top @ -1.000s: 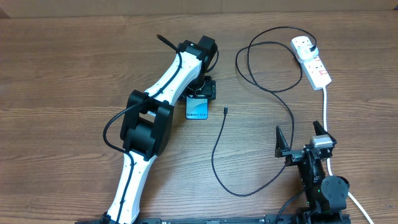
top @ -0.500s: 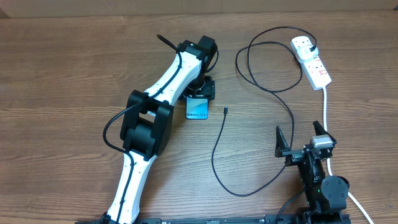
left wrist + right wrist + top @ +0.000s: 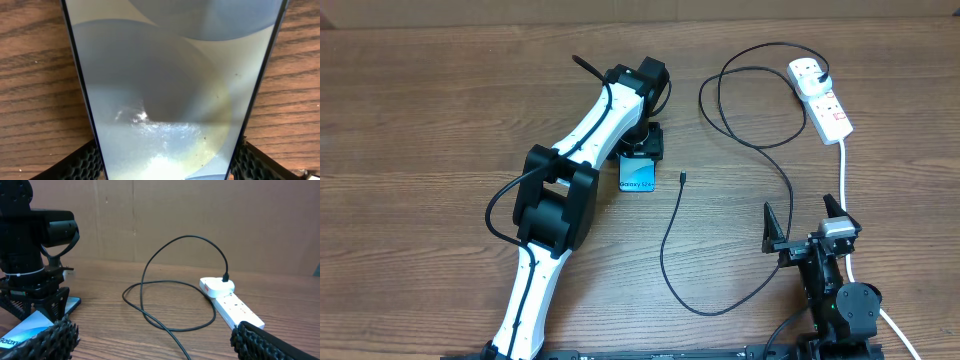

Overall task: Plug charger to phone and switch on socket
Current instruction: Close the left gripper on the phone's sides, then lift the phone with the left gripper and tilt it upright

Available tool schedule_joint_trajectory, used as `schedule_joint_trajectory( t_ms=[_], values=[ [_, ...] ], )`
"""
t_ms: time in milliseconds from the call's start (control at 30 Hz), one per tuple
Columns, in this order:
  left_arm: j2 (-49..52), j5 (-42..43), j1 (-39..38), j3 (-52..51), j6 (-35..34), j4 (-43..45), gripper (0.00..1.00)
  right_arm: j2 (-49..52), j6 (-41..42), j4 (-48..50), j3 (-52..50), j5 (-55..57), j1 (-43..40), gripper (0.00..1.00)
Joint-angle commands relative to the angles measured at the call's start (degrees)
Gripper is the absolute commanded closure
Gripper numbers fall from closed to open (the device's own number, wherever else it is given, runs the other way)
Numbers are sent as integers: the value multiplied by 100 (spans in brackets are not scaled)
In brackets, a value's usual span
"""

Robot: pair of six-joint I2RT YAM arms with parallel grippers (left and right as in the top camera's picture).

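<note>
- Overhead, on the wooden counter [image 3: 420, 120], the phone [image 3: 637, 176] lies flat and screen up near the middle, its "Galaxy" end toward the robot.
- Its far end sits under the left fingers [image 3: 655, 143], which are set down over it.
- Just right of the phone lies the connector tip [image 3: 683, 179] of the charger [image 3: 662, 255], close to it but apart.
- From that tip the black cable loops toward the robot, then back up to its plug [image 3: 825, 79], seated in the far end of the socket [image 3: 828, 105].
- The socket lies at the far right, with a thick white cord [image 3: 842, 165] running back past the right arm.
- The right fingers [image 3: 770, 228] stand spread wide at the near right, with nothing between them.
- At the left wrist, the phone [image 3: 170, 90] fills the picture, with the left fingers [image 3: 80, 162] flanking its two long edges.
- They look to be at the edges, but I cannot tell whether they are gripping yet.
- At the right wrist, the right fingers [image 3: 50, 340] are far apart and empty.
- Beyond them are the socket [image 3: 235, 307], the arching charger [image 3: 190, 236] and the phone [image 3: 30, 327] under the left arm [image 3: 30, 255].
</note>
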Motion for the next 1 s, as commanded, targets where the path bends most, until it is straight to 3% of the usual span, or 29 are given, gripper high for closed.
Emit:
schedule_joint_trajectory(
  t_ms=[0, 200, 700, 967],
  values=[
    [262, -28, 107, -138, 42, -22, 34, -42, -7, 20, -61, -33, 52, 0],
    [254, 170, 114, 269, 39, -326, 33, -42, -7, 20, -61, -33, 52, 0],
    [254, 2181, 584, 870, 120, -990, 33, -42, -7, 20, -61, -33, 52, 0],
    [254, 4664, 933, 870, 299, -986, 33, -42, -7, 17, -61, -33, 52, 0]
  ],
)
